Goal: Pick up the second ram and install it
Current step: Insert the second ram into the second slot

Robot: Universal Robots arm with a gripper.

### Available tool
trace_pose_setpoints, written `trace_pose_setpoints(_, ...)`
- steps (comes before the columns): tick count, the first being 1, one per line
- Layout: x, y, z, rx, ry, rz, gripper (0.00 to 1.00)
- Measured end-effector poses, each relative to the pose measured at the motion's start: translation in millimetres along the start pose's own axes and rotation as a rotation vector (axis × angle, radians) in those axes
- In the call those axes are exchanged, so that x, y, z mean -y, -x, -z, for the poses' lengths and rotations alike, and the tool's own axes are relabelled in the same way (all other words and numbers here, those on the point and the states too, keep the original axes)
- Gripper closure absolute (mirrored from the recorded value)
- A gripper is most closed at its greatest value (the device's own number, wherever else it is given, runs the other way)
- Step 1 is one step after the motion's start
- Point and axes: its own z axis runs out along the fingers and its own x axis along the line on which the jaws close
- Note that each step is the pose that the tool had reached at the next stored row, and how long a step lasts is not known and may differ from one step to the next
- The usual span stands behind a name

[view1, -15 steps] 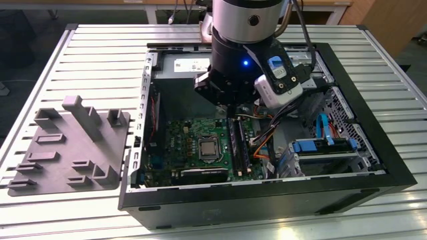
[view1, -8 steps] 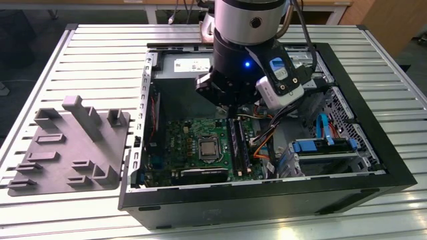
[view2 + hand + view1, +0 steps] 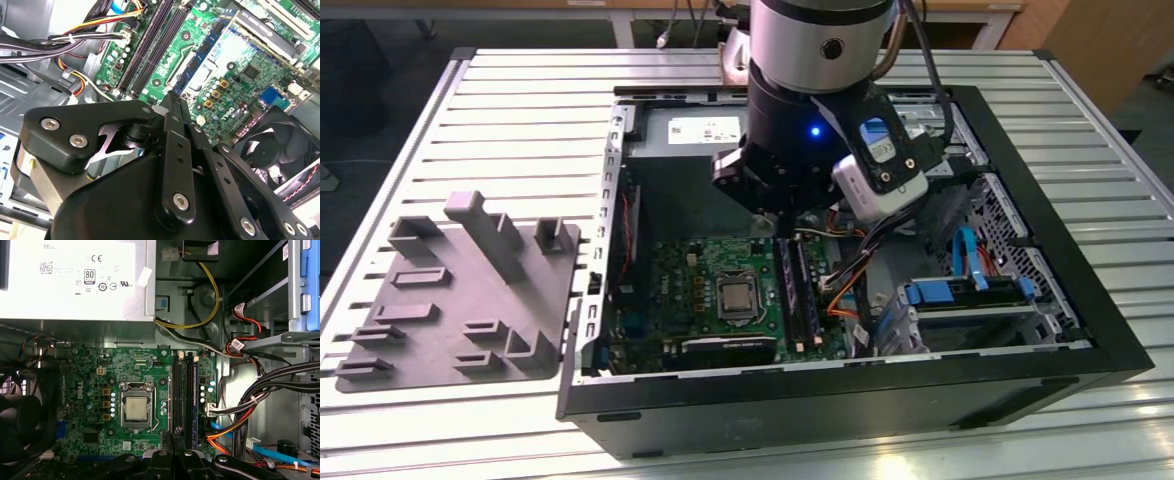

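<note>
**Step in hand: seating.** The gripper (image 3: 175, 102) is clenched. Whether a thin part is pinched between its fingers cannot be told. It is held low inside the computer case (image 3: 854, 405), directly over the far end of the memory slots (image 3: 797, 295). A dark-blue stick standing on edge among those slots is judged to be the second ram (image 3: 194, 390), already lying along the slot line.

For a sound seating, load should be applied straight down and in line with the slot. Both ends of the stick should be kept level, and side thrust against the neighbouring slot should be avoided.

**Surroundings, from the exterior view's left:**
- A grey holder tray (image 3: 454, 300) is laid on the slatted tabletop (image 3: 520, 100), well apart from the work.
- The processor socket (image 3: 136, 407) is located just beside the slots and should not be struck.
- A bundle of black and orange cables (image 3: 260, 395) is routed near the slots on the other side. It is judged the likeliest obstruction to the wrist.
- Blue drive brackets (image 3: 961, 290) are mounted farther towards the exterior view's right.
</note>
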Motion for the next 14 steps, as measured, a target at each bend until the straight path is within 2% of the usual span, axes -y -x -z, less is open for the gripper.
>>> trace_pose_setpoints(14, 0.1, 0.4, -2.6, -0.0001, 0.0000, 0.000, 0.88)
